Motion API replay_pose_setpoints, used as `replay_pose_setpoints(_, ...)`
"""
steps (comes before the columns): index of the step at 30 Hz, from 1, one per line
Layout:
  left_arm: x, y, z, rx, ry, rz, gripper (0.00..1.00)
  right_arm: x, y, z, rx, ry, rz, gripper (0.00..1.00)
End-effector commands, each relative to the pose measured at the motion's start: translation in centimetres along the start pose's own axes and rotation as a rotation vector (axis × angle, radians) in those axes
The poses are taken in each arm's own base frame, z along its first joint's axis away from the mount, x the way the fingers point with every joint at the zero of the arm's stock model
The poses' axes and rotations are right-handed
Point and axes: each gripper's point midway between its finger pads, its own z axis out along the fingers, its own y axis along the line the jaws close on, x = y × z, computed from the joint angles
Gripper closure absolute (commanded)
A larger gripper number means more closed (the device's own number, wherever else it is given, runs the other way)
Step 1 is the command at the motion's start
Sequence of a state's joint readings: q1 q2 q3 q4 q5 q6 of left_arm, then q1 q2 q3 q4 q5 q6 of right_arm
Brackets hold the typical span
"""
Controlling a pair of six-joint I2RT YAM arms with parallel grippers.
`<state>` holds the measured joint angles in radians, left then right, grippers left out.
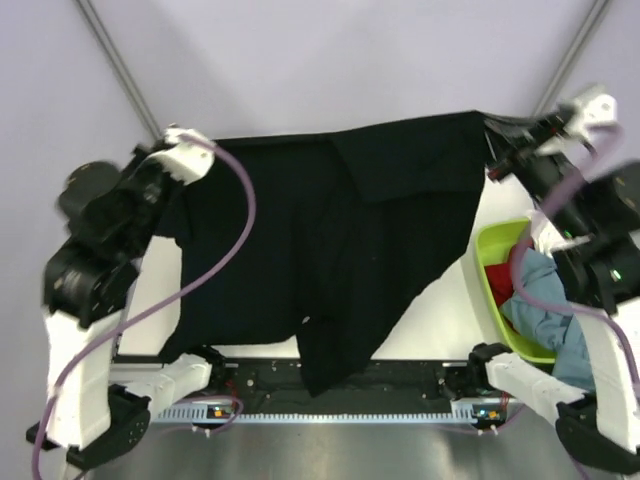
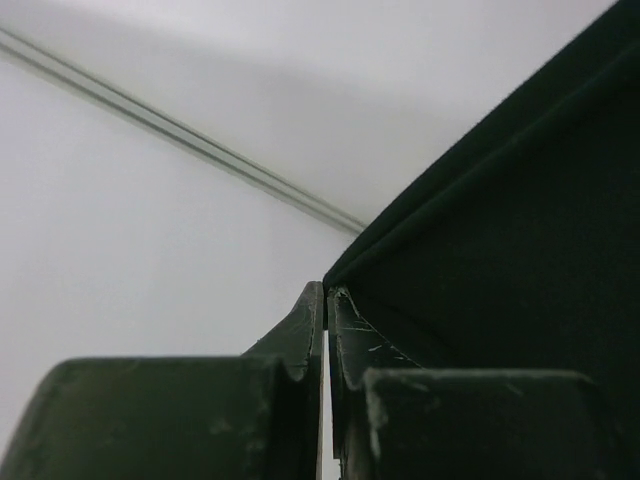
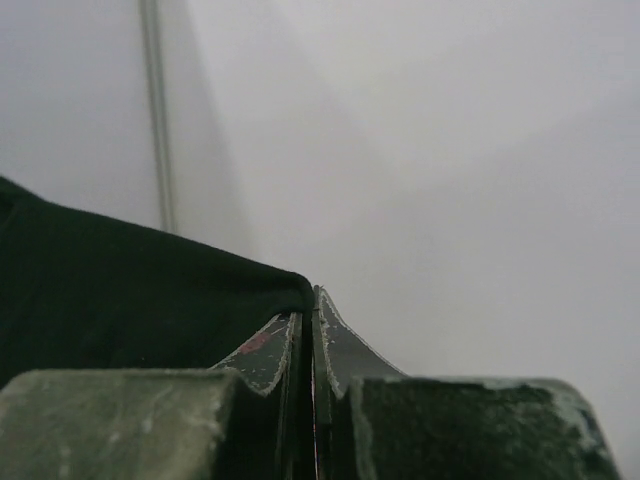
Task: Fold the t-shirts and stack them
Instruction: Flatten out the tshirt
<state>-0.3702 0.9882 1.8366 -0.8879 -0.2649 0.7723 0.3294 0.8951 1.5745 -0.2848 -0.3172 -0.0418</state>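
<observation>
The black t-shirt (image 1: 320,250) is stretched out in the air between both grippers and hangs down over the table toward the near edge. My left gripper (image 1: 205,147) is shut on its far left corner, seen in the left wrist view (image 2: 327,292) with the black cloth (image 2: 520,280) running off to the right. My right gripper (image 1: 492,150) is shut on its far right corner, seen in the right wrist view (image 3: 310,296) with the cloth (image 3: 120,290) to the left. A red shirt (image 1: 500,283) and a teal-blue shirt (image 1: 550,300) lie in the basket.
The lime-green basket (image 1: 488,245) stands at the right of the table, under my right arm. The white table (image 1: 450,310) shows beside the hanging shirt. The arm bases and a black rail run along the near edge.
</observation>
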Motion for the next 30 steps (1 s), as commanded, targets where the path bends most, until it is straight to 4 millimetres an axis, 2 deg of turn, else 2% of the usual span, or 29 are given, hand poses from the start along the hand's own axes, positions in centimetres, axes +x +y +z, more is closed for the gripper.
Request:
replay_pose_setpoints(1,4.3,-2.7,9.0,-0.035,0.207,0.096,1.0,10.0,-7.5,5.6,0.299,0.224,-0.007,1.0)
replay_pose_setpoints(3,6.2,-4.0,13.1,-0.026,0.238,0.094,1.0,14.6,-9.4,8.2,0.346,0.304,-0.02,1.0)
replay_pose_setpoints(6,10.5,-6.1,20.1,-0.022,0.328,0.098,1.0,21.5,-12.7,11.9,0.414,0.389,-0.015,1.0)
replay_pose_setpoints(9,14.8,-8.9,26.8,0.005,0.403,0.104,1.0,28.2,-16.3,14.7,0.482,0.445,0.001,1.0)
replay_pose_setpoints(12,18.0,-10.8,32.8,-0.039,0.439,0.106,0.99,34.7,-18.9,17.2,0.525,0.51,-0.022,1.0)
replay_pose_setpoints(13,18.5,-10.6,34.5,-0.089,0.445,0.105,0.98,36.6,-19.6,17.9,0.536,0.529,-0.022,1.0)
replay_pose_setpoints(14,18.6,-9.6,36.3,-0.155,0.442,0.098,0.96,39.5,-20.2,18.5,0.544,0.567,-0.022,1.0)
replay_pose_setpoints(15,19.0,-9.2,37.6,-0.2,0.456,0.095,0.91,41.5,-20.8,18.7,0.563,0.597,-0.024,1.0)
replay_pose_setpoints(17,19.9,-8.2,39.7,-0.284,0.493,0.083,0.76,43.3,-21.9,19.5,0.6,0.627,-0.03,1.0)
replay_pose_setpoints(18,20.4,-7.9,40.2,-0.304,0.509,0.075,0.66,44.2,-22.3,19.5,0.612,0.654,-0.031,0.87)
replay_pose_setpoints(19,20.9,-7.7,40.5,-0.308,0.521,0.065,0.52,44.8,-22.4,19.7,0.614,0.672,-0.033,0.57)
replay_pose_setpoints(20,21.2,-7.9,40.4,-0.292,0.53,0.055,0.4,45.1,-22.2,19.7,0.602,0.697,-0.034,0.32)
replay_pose_setpoints(22,21.9,-8.5,39.6,-0.231,0.54,0.032,0.26,45.4,-21.8,19.1,0.578,0.74,-0.036,0.01)
replay_pose_setpoints(24,21.5,-8.3,37.6,-0.179,0.523,-0.007,0.19,44.7,-21.0,18.1,0.563,0.777,-0.026,0.01)
replay_pose_setpoints(26,21.7,-8.6,35.3,-0.098,0.515,-0.043,0.18,44.3,-19.2,16.7,0.505,0.822,-0.003,0.01)
replay_pose_setpoints(28,21.7,-10.3,32.6,0.068,0.481,-0.074,0.19,43.0,-16.6,15.7,0.413,0.838,0.002,0.01)
replay_pose_setpoints(29,21.8,-11.1,31.0,0.15,0.462,-0.072,0.2,42.2,-14.6,15.3,0.357,0.844,0.003,0.01)
replay_pose_setpoints(30,22.8,-12.1,29.2,0.229,0.47,-0.06,0.21,41.6,-12.5,14.6,0.293,0.851,-0.001,0.01)
